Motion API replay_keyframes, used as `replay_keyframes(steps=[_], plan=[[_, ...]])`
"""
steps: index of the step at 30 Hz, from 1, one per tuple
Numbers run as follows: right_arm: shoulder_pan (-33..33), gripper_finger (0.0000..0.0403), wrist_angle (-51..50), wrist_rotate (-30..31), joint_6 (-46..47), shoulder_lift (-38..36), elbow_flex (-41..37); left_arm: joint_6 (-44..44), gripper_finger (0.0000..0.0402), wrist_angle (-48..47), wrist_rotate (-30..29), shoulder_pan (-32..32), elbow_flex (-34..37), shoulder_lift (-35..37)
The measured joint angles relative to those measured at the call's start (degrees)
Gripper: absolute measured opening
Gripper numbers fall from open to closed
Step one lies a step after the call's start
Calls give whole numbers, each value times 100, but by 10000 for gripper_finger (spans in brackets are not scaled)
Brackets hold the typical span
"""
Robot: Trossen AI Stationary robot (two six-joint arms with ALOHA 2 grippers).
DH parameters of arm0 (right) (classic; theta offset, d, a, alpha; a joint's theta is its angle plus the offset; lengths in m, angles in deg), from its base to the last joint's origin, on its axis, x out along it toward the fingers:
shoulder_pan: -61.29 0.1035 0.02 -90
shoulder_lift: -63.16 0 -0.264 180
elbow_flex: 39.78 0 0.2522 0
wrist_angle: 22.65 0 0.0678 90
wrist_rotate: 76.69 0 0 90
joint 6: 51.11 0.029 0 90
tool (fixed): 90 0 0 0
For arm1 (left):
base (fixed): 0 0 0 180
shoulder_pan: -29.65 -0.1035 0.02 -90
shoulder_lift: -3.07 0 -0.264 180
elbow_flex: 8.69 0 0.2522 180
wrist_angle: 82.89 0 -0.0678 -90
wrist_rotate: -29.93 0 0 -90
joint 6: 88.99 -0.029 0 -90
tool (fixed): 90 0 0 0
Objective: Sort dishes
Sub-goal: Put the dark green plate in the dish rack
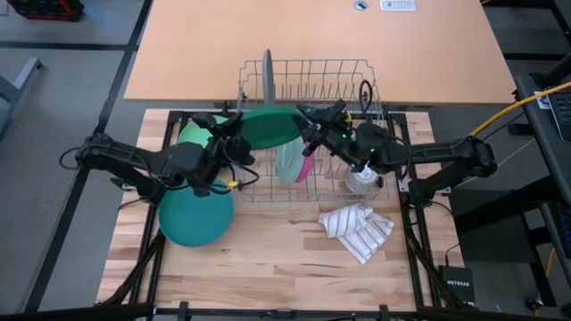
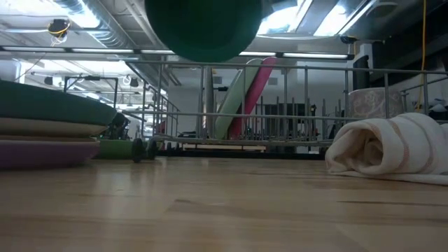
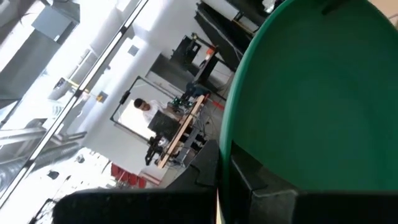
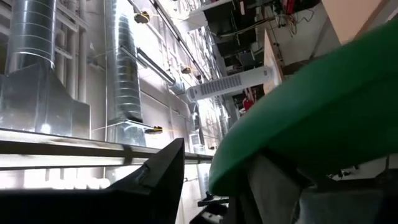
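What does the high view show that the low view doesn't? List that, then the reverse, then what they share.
High only: both arms, the left gripper shut on the green plate above the rack's edge, the right gripper open at the plate's other side. Low only: the brown plate and purple plate lower in the stack. Both: green plate, rack, cloth, pink plate.

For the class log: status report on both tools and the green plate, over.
Left tool shut on green plate, above dish rack. Right tool at the plate's other edge, grip unclear. Light green and pink plates already racked.
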Motion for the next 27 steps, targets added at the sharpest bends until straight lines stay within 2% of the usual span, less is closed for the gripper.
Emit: replay_keyframes(steps=[8, 16, 19, 27], plan=[[-193, 170, -9, -548, 37, 1, -1, 24, 0, 4, 48, 206, 0, 4], [-191, 162, -41, -584, 183, 1, -1, 64, 0, 0, 85, 358, 0, 4], [-189, 135, -51, -602, 183, 1, -1, 88, 0, 2, 84, 420, 0, 4], [-175, 26, 20, -618, 248, -8, -1, 254, 0, 2, 102, 509, 0, 7]])
